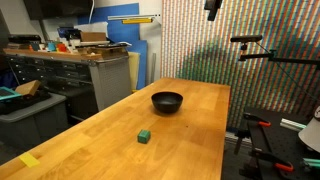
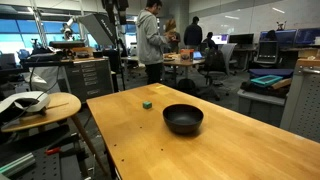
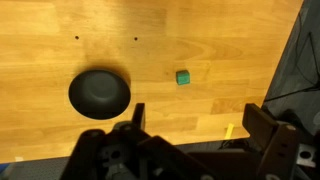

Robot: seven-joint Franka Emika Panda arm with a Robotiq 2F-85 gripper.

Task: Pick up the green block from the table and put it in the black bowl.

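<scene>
The green block (image 1: 145,135) is a small cube that rests on the light-brown wooden table (image 1: 110,140). It also shows in an exterior view (image 2: 148,102) and in the wrist view (image 3: 183,76). The black bowl (image 1: 167,102) stands upright on the table, apart from the block; it also shows in an exterior view (image 2: 183,119) and the wrist view (image 3: 99,94). My gripper (image 3: 195,125) is open and empty, high above the table near its edge. In an exterior view it hangs at the top (image 1: 212,8).
A strip of yellow tape (image 3: 228,130) lies near the table's edge. A grey workbench with drawers (image 1: 70,70) stands beside the table. A round side table (image 2: 38,108) and people at desks (image 2: 152,40) stand beyond it.
</scene>
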